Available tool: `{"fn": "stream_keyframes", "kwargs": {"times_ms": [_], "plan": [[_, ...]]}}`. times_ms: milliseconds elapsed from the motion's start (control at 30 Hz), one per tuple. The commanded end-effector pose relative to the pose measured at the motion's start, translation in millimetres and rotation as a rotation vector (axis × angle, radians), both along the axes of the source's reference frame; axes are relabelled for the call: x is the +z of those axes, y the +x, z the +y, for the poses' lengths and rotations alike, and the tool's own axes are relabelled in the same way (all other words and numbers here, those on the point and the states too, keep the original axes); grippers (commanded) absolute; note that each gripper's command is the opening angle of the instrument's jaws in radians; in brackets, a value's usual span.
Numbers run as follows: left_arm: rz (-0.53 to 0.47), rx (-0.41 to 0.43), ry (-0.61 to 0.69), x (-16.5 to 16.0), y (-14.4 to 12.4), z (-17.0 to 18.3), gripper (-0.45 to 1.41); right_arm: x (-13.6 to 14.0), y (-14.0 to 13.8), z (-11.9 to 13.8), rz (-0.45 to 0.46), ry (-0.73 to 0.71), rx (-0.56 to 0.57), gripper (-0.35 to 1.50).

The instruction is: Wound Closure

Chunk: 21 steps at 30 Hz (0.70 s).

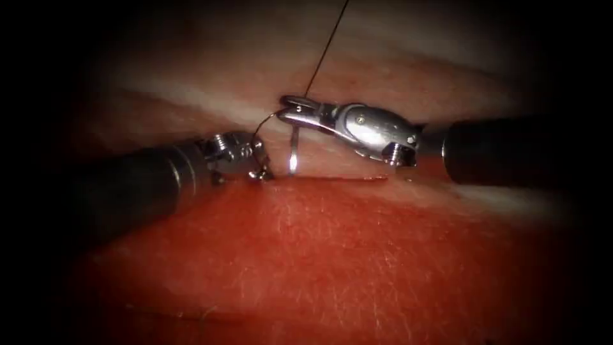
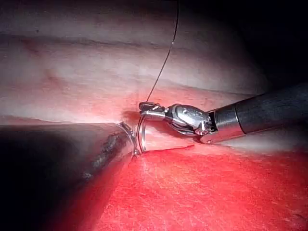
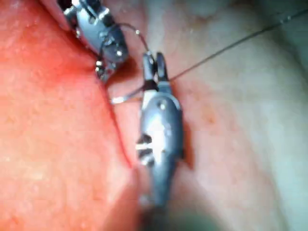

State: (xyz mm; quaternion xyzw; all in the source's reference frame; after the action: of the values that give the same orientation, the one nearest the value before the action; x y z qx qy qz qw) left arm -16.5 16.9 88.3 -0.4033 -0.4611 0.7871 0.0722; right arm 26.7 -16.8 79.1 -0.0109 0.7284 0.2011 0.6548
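At the cut's (image 1: pixel 332 179) left end: needle (image 1: pixel 292 153) standing in tissue (image 1: pixel 332 255), right tool (image 1: pixel 300 112) clamping its upper end; thread (image 1: pixel 325 51) trailing far. Left tool (image 1: pixel 258 167) beside it, grip unclear. No stitches visible; closure barely started.

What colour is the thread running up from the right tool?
Dark, nearly black: the thin thread rising from the right gripper, clearest in the endoscope view.

No text, label, brand, number or sign can be read in any of the three views. The metal surfaces of the two tools carry no legible marking, and the tissue bears no writing.
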Motion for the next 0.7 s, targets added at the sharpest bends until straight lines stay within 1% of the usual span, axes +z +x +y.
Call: {"fn": "stream_keyframes", "kwargs": {"times_ms": [33, 267, 500, 633, 700], "plan": [[0.002, -0.001, -0.004, 0.6, -0.3, 0.3, -0.45, 0.3, 1.0, -0.1, 0.003, -0.001, -0.001, -0.35], [0.005, -0.005, -0.010, 0.4, 0.2, 0.3, -0.45, 0.4, 1.3, -0.7, -0.006, -0.003, -0.006, -0.35], [0.013, -0.032, -0.025, 0.0, 1.2, 0.9, -0.45, 0.6, 1.3, -1.0, -0.019, -0.003, -0.016, -0.35], [0.016, -0.078, -0.034, -1.0, 2.2, 2.4, -0.45, 0.7, 1.2, -1.1, -0.023, -0.002, -0.018, -0.35], [0.017, -0.118, -0.036, -1.8, 3.1, 3.6, -0.45, 0.8, 1.2, -1.2, -0.026, -0.008, -0.020, -0.35]]}}
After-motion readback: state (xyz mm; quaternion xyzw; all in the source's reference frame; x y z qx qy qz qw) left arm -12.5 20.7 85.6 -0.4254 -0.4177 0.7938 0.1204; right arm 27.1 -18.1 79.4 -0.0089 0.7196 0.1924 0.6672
